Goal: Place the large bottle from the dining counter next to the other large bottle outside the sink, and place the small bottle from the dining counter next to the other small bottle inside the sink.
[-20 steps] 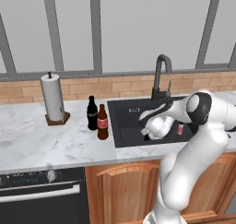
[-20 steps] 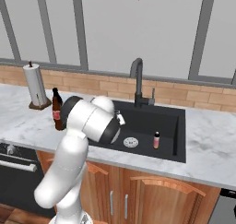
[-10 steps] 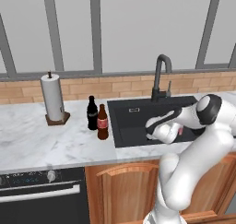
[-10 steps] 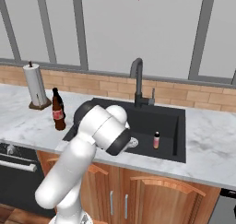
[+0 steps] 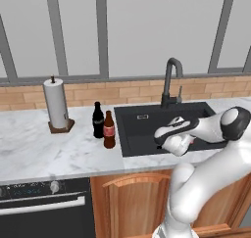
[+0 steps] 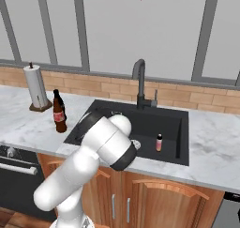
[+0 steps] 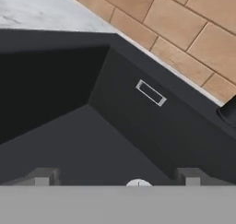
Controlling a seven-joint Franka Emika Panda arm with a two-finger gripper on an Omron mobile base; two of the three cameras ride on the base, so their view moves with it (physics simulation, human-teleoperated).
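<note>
The large bottle point(image 5: 109, 130), brown glass with a red label, stands upright on the marble worktop point(image 5: 44, 151) just left of the sink point(image 5: 147, 141). It is right beside the other large bottle point(image 5: 98, 120), which is black. Both also show in the right base view: the large bottle point(image 6: 58, 114) in front, the other large bottle point(image 6: 63, 109) half hidden behind it. One small bottle point(image 6: 159, 142) stands upright on the right of the sink's floor point(image 6: 145, 124); which small bottle it is I cannot tell. My gripper point(image 7: 117, 177) point(image 5: 165, 134) hangs open over the basin with nothing between its fingertips point(image 7: 44, 176). The dining counter is out of view.
A tall dark faucet point(image 5: 169, 80) rises behind the sink. A paper towel roll point(image 5: 56, 105) stands at the worktop's back left. A brick backsplash point(image 5: 127, 91) runs along the wall. The basin's overflow slot point(image 7: 151, 93) and drain point(image 7: 138, 184) lie ahead of the hand.
The fingers have spread wider. The arm's elbow has swung right and lower over the sink's front. The bottles have not moved.
</note>
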